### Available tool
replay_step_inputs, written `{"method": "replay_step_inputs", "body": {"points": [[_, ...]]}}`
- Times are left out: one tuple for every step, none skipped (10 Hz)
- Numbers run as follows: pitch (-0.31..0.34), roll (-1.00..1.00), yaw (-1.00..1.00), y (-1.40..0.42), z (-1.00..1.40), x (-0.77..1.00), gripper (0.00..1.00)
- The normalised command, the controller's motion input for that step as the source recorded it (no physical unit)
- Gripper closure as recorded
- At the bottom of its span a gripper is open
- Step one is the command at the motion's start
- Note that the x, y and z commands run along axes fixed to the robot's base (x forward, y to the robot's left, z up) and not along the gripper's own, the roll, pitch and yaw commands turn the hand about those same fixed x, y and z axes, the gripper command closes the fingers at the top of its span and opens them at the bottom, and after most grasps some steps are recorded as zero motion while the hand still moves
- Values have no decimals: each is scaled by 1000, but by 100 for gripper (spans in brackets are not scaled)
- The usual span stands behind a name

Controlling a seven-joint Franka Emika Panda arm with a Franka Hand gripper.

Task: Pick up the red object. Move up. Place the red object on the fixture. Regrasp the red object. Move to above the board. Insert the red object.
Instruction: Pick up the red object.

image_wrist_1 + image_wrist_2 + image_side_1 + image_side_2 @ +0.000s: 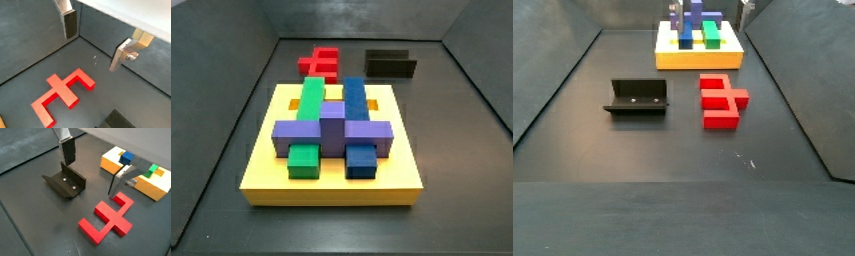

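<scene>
Lying flat on the dark floor, the red object [107, 220] rests untouched, its cross bar, two short legs and stem all facing up; in a side view [718, 101] it sits just beside the fixture [639, 98], the two apart with a strip of bare floor between them, and the board [699, 55] lies farther back behind both. The gripper [93, 165] hangs in the air above the floor, its two silver fingers spread wide with nothing between them and nothing touching them; one finger [67, 150] shows its dark pad over the fixture [65, 182], another [121, 178] stands near the edge of the board [137, 173]. In a wrist view the same spread fingers [69, 22] frame empty floor, with the red object [62, 94] lying below and off their line. The floor [673, 150] is a dark grey matte sheet, walled by dark panels on each side. In a side view the yellow board [334, 165] fills the foreground, bearing a green block [307, 125], a blue block [357, 125] and a purple cross-block [333, 133] lying across them; behind it the red object [321, 62] and the fixture [392, 64] sit side by side near the back wall.
</scene>
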Motion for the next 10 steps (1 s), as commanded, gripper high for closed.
{"method": "replay_step_inputs", "body": {"points": [[0, 9, 0, 0, 0, 0, 0], [0, -9, 0, 0, 0, 0, 0], [-63, -181, -91, -23, -243, -57, 0], [-147, -260, -417, -203, -414, -231, 0], [-180, -351, -703, -63, -354, -243, 0], [-231, -367, -703, -26, -280, -297, 0], [-246, -357, -706, -23, -289, -314, 0], [-253, -357, -697, -17, -286, -334, 0], [-251, -350, -680, -3, -306, -377, 0], [-189, -246, -634, -54, -417, -437, 0]]}}
